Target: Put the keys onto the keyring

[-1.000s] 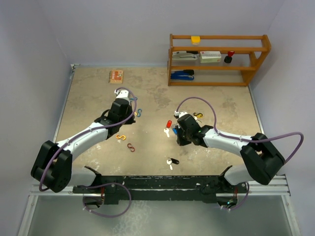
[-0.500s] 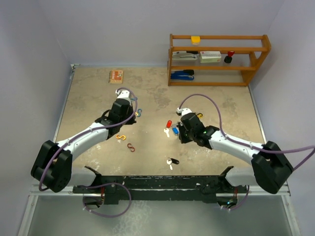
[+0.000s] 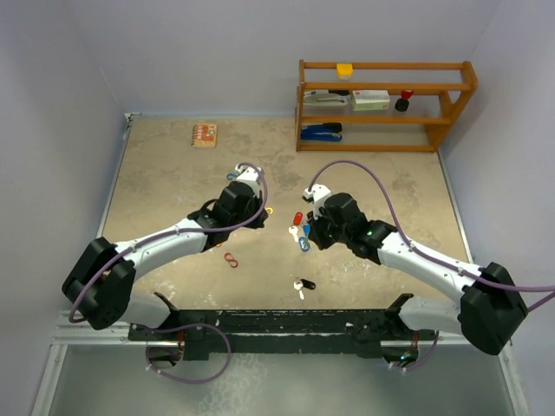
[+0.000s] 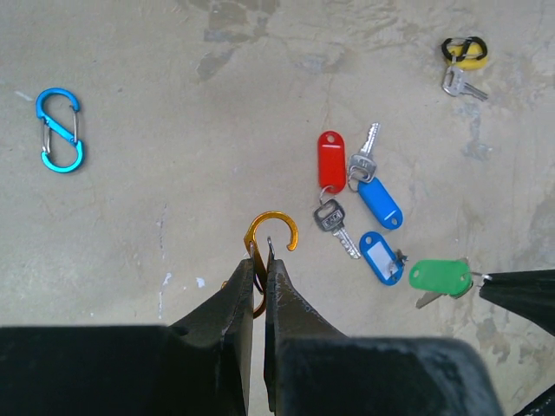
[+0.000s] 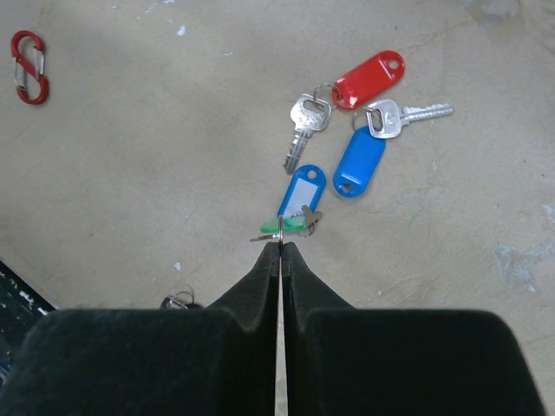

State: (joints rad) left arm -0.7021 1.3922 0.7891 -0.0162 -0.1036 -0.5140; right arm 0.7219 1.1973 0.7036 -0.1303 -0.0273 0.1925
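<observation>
The beige tabletop (image 3: pixel 156 173) carries a wooden shelf (image 3: pixel 373 120) at its far right corner. Both arms reach in toward the middle. The left gripper (image 4: pixel 260 264) is closed tight on the lower loop of an orange clip (image 4: pixel 276 227), whose upper hook stands free above the fingertips. The right gripper (image 5: pixel 282 247) is pinched fully together on the green-tagged key (image 5: pixel 289 225), which shows edge-on at its tips. Just beyond it, near the middle of the tabletop and a little toward the right edge, the other keys lie loose and close together. These are a red-tagged key (image 4: pixel 330 160), a plain blue-tagged key (image 4: pixel 380 202) and a blue-tagged key with a white label (image 4: pixel 381 256). A yellow-and-black key (image 4: pixel 464 56) lies well apart from that cluster. A black-headed key (image 3: pixel 303 284) sits near the near edge, about midway along it. A red clip (image 3: pixel 231 259) lies left of that key. A blue clip (image 4: pixel 61 141) lies beside the left arm.
</observation>
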